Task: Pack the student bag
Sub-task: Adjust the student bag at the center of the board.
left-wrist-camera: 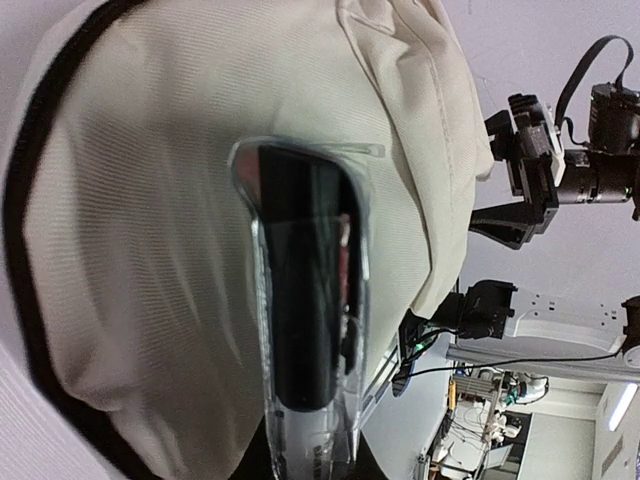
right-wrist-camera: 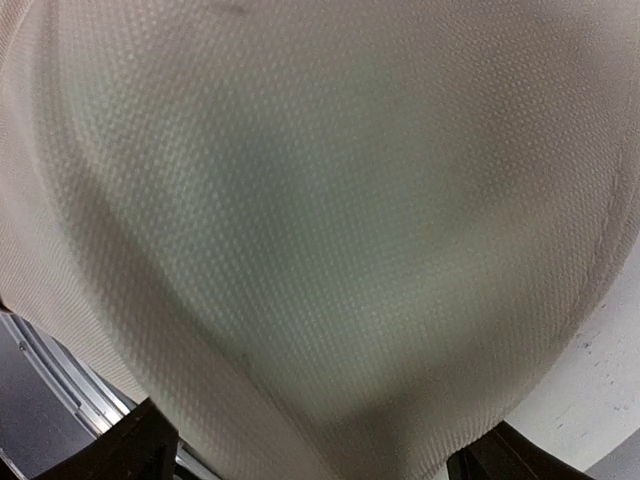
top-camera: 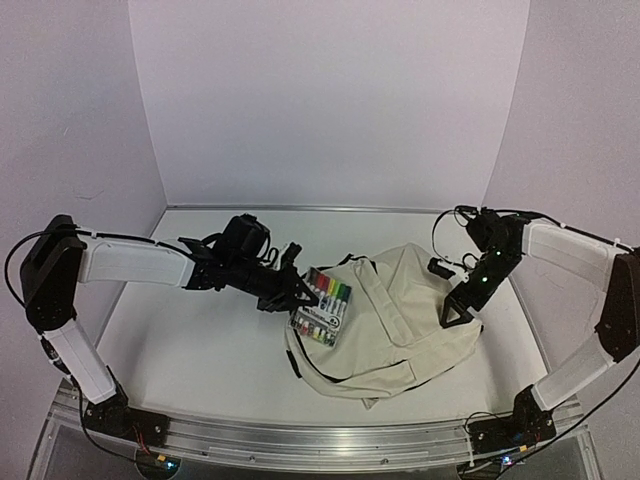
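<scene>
The student bag (top-camera: 400,315) is a large cream fabric backpack with black trim, lying flat right of centre. My left gripper (top-camera: 292,290) is shut on a clear plastic pack of coloured markers (top-camera: 322,306) and holds it over the bag's left edge. In the left wrist view the pack (left-wrist-camera: 305,300) shows edge-on against the cream bag (left-wrist-camera: 130,250), with my left gripper (left-wrist-camera: 310,466) at its near end. My right gripper (top-camera: 458,312) is at the bag's right edge, jaws spread wide. In the right wrist view the bag's fabric (right-wrist-camera: 320,200) fills the frame, bulging between the fingers (right-wrist-camera: 140,445).
White walls close in the table at the back and both sides. A metal rail (top-camera: 320,440) runs along the near edge. The right arm (left-wrist-camera: 560,180) shows beyond the bag in the left wrist view.
</scene>
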Motion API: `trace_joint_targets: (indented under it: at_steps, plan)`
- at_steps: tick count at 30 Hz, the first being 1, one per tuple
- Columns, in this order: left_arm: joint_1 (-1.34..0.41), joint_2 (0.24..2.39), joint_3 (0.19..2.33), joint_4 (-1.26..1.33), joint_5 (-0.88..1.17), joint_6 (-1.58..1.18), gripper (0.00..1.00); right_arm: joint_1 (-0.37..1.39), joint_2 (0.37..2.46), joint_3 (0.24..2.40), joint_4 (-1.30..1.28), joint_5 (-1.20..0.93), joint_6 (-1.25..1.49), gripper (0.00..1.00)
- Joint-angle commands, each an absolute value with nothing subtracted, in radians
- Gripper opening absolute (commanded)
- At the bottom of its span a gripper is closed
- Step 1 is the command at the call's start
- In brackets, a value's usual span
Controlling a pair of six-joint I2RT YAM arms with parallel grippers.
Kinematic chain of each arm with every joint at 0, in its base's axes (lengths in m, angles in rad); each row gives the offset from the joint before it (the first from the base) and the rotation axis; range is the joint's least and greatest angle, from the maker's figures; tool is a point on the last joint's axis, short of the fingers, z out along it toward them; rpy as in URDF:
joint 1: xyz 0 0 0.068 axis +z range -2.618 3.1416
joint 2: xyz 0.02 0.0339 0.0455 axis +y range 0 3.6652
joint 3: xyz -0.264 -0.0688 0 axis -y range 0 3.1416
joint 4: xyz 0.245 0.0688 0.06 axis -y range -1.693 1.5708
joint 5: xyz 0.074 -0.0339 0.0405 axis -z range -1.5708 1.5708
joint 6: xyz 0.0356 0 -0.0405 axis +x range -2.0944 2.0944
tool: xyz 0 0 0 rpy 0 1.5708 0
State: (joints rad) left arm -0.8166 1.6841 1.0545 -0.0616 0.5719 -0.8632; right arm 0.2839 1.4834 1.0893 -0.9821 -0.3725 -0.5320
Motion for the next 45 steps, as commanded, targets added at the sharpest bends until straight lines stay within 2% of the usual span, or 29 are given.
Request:
trace_joint_targets:
  at_steps: [1,8,13,19,26,31,45]
  plan:
    - [-0.718,1.716,1.046,-0.199,0.466,-0.874,0.0,0.326,1.607,1.171,-0.853,-0.398,-0.469,0.9]
    - [-0.65,1.704,1.109,-0.298,0.454,-0.803,0.0,0.352,1.789,1.397,-0.791,-0.345,-0.325,0.87]
    - [-0.643,1.691,1.112,-0.291,0.439,-0.812,0.0,0.361,1.661,1.464,-0.829,-0.371,-0.275,0.87]
    - [-0.643,1.653,1.102,-0.237,0.452,-0.841,0.0,0.459,1.606,1.517,-0.72,-0.188,-0.19,0.83]
    - [-0.643,1.627,1.138,-0.275,0.442,-0.835,0.0,0.572,1.697,1.51,-0.67,-0.108,-0.201,0.64]
    - [-0.644,1.617,1.138,-0.294,0.427,-0.836,0.0,0.616,1.726,1.496,-0.67,-0.135,-0.195,0.52]
    - [-0.644,1.601,1.117,-0.276,0.414,-0.85,0.0,0.734,1.741,1.478,-0.675,-0.175,-0.156,0.52]
